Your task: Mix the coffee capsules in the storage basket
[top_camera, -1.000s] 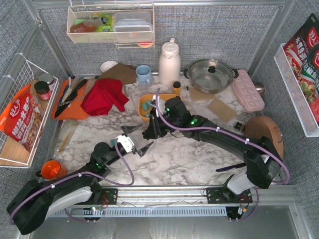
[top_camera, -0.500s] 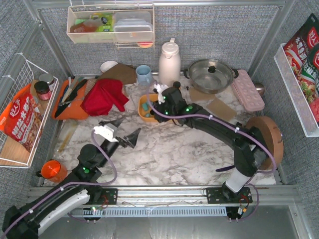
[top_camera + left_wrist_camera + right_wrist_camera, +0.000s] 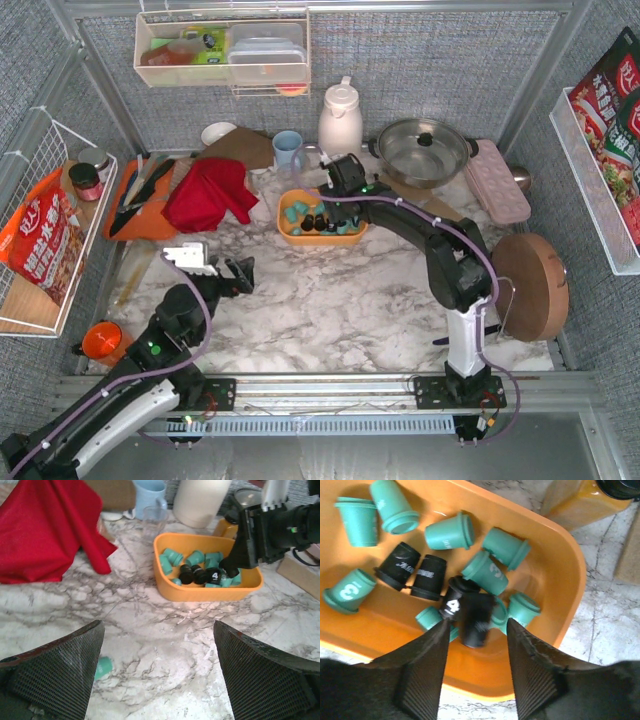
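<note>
Over the storage basket (image 3: 322, 240), I hold the right hand (image 3: 477, 625) spread, letting a black coffee capsule drop in among the others. Nearside of the basket, my left hand (image 3: 159, 627) hangs open above the counter (image 3: 330, 300), beside one stray capsule (image 3: 103, 667).

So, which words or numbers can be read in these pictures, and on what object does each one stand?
"3": teal capsule, left in the right wrist view.
"3", faint: teal capsule in the middle of the storage basket.
"4": black capsule beside it.
White print on two other black capsules: blurred.
Chinese print on the red bags: too small to read.
</note>
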Tool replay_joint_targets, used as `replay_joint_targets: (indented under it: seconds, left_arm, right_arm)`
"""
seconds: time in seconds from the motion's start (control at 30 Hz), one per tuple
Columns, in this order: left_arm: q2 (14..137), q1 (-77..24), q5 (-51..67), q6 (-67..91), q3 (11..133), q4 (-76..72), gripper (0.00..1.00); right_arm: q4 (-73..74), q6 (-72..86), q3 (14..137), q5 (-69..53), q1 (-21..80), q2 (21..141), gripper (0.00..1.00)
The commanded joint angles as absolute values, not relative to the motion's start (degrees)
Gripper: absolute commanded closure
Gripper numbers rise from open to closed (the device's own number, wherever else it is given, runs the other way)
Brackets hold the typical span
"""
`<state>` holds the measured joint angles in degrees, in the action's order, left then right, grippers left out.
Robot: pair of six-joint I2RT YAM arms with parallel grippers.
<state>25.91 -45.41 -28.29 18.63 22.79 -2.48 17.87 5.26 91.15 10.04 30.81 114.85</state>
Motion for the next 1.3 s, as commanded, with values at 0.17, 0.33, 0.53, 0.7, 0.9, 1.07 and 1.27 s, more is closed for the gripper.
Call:
replay_joint_targets:
  seconds: [0.17, 0.33, 0.53, 0.7, 0.9, 1.07, 1.27]
  left_arm:
    - [24.9, -45.4, -38.7, 31.0, 21.0, 3.3, 0.01]
    - [25.7, -45.3, -45.2, 43.5, 21.4, 10.9, 0.01]
    - [24.0, -44.4, -42.1, 49.7, 18.3, 11.9, 0.01]
    - [31.3, -41.6, -43.1, 56.7, 20.3, 19.5, 0.01]
    - [38.0, -34.7, -37.3, 60.8, 19.2, 16.0, 0.01]
    - [53.0, -30.9, -34.4, 57.2, 24.0, 16.4, 0.01]
    - [67.7, -29.7, -34.5, 52.2, 33.1, 21.1, 0.01]
  right_arm:
    - [20.1, 5.3, 91.3, 11.9, 29.1, 114.6, 0.28]
    - [19.3, 5.4, 87.5, 12.9, 28.8, 109.8, 0.25]
    - [15.9, 6.5, 77.8, 11.7, 28.9, 98.8, 0.25]
    - [12.7, 7.9, 67.6, 9.8, 29.2, 89.8, 0.25]
    - [10.9, 8.4, 58.6, 9.5, 29.6, 81.4, 0.25]
    - [9.2, 8.2, 53.4, 9.6, 29.6, 77.8, 0.25]
    - [10.0, 7.8, 53.5, 8.6, 29.6, 76.8, 0.25]
